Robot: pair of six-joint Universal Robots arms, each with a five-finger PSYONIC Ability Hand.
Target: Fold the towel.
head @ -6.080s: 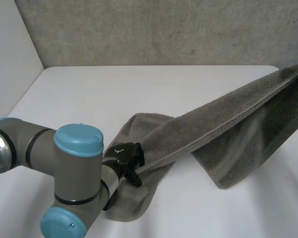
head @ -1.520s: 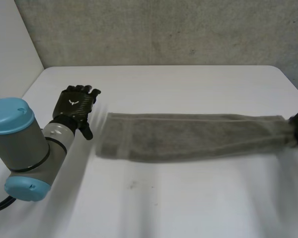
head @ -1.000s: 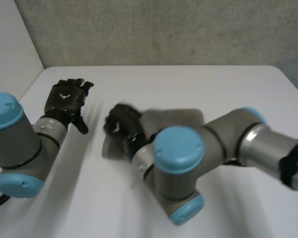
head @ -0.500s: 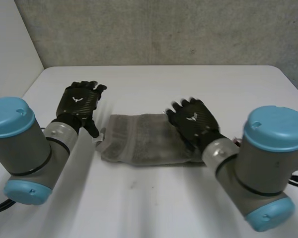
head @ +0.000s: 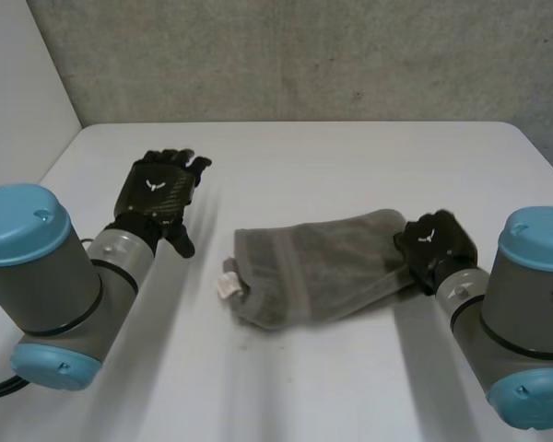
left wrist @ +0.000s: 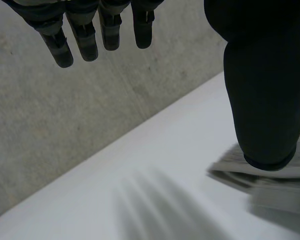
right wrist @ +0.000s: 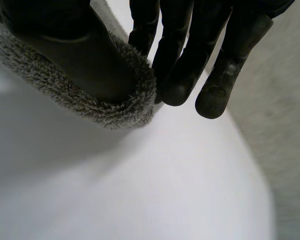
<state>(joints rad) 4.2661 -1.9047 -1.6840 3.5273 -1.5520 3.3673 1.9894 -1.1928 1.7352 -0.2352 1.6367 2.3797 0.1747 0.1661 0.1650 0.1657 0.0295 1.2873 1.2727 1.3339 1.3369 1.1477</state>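
The grey towel (head: pixel 318 267) lies folded in a short thick band on the white table (head: pixel 350 166), slightly slanted, with a small white tag (head: pixel 228 285) at its left end. My right hand (head: pixel 433 241) is at the towel's right end. In the right wrist view the thumb (right wrist: pixel 75 55) and fingers (right wrist: pixel 175 55) pinch the towel's thick folded edge (right wrist: pixel 97 110). My left hand (head: pixel 161 189) hovers apart from the towel's left end, fingers straight and holding nothing. In the left wrist view its fingers (left wrist: pixel 80 35) are spread and the towel's end (left wrist: pixel 270 182) lies past the thumb.
A grey wall (head: pixel 304 55) stands behind the table's far edge, and a pale side wall (head: pixel 18 110) borders the left. Bare tabletop surrounds the towel.
My right hand went from lying flat on the towel to gripping its right end, moving right. The towel slid right with it. My left hand shifted slightly forward and right.
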